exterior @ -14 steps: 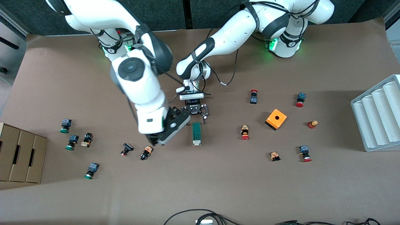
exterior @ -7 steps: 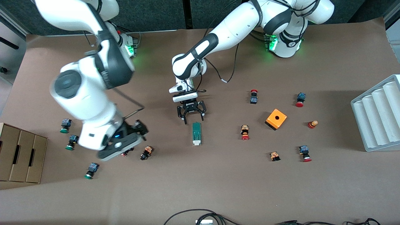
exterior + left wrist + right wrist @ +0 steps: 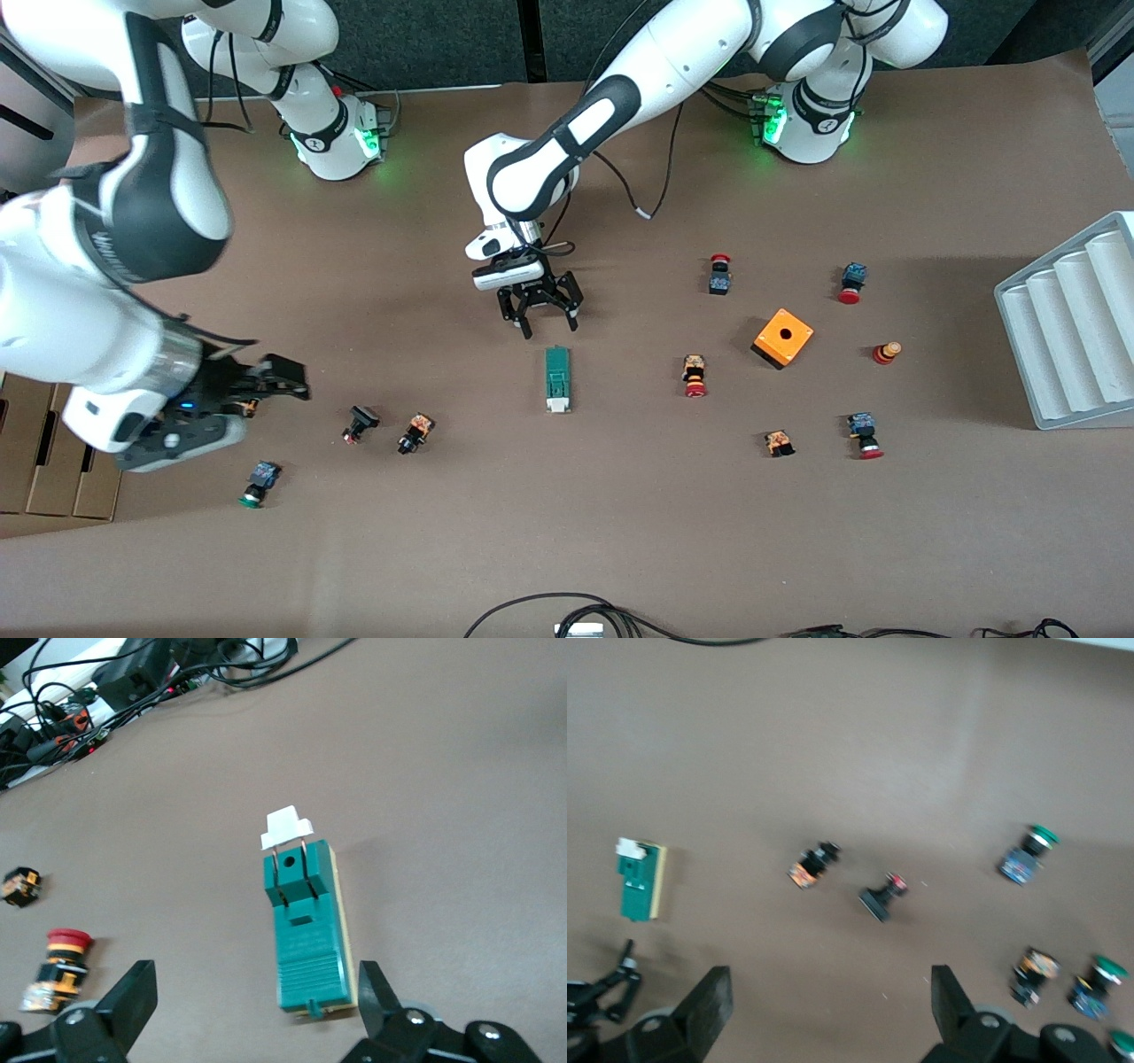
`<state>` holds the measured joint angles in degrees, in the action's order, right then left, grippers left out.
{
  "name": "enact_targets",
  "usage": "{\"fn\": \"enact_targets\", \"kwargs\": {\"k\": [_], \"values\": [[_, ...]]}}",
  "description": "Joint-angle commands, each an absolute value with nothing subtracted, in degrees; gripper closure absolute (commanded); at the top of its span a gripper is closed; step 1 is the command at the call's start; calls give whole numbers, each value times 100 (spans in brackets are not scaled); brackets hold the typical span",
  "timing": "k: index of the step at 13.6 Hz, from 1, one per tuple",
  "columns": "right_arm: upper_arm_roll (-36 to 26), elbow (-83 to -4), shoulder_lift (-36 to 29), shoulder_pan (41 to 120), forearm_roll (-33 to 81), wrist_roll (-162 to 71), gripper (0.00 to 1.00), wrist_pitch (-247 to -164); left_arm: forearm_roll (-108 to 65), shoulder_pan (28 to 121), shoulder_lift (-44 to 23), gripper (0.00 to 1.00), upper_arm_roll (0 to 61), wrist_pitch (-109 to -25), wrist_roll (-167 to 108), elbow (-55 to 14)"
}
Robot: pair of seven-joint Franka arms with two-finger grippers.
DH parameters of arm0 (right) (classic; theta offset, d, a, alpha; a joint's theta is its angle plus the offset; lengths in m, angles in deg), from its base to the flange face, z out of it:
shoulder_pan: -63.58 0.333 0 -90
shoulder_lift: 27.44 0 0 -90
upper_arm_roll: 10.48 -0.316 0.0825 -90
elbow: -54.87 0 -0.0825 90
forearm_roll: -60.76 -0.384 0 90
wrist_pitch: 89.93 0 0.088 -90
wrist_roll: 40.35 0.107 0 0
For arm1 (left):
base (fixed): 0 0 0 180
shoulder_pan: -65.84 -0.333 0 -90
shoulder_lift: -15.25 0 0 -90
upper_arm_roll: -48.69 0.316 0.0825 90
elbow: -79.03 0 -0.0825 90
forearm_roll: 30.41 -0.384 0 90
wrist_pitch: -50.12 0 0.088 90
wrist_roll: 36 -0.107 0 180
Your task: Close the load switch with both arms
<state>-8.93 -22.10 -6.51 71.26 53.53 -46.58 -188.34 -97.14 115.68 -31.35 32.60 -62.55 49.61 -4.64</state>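
Front view: load switch [image 3: 556, 380] on table [image 3: 620, 532].

Bare table [image 3: 620, 496] rings the load switch [image 3: 556, 379]; push buttons [image 3: 415, 433] stand apart.

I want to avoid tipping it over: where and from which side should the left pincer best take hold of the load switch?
Probably from above, across the green body of the load switch, one finger on each long side. It lies flat and narrow, and those sides are bare. The white handle, at the end nearer the front camera, should stay free to slide. The open left pincer hangs just short of its other end; the right pincer is away, over the push buttons.
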Motion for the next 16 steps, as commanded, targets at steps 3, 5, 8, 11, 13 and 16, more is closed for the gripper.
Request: {"fn": "enact_targets", "kwargs": {"k": [3, 5, 8, 11, 13, 16], "values": [[-566, -2335, -1003, 7088, 5646, -4598, 0, -18415, -8370, 11357, -2502, 0, 3269, -6212, 2451, -394], [-180, -2335, -1117, 7079, 5645, -4624, 0, -18275, -8044, 11208, -2265, 0, 3269, -6133, 1651, -385], [156, -2344, -1337, 7088, 5663, -4642, 0, -17810, -7490, 11032, -1878, 0, 3278, -5738, 543, -385], [156, -2353, -1364, 7079, 5593, -4589, 0, -17703, -6884, 10690, -1430, 0, 3269, -5430, -687, -376], [165, -2353, -1277, 7088, 5654, -4580, 0, -17773, -6471, 10383, -1122, 0, 3269, -5167, -1391, -376], [156, -2361, -1206, 7123, 5628, -4580, 0, -17843, -5882, 9865, -665, 0, 3278, -4877, -2305, -376]]}}
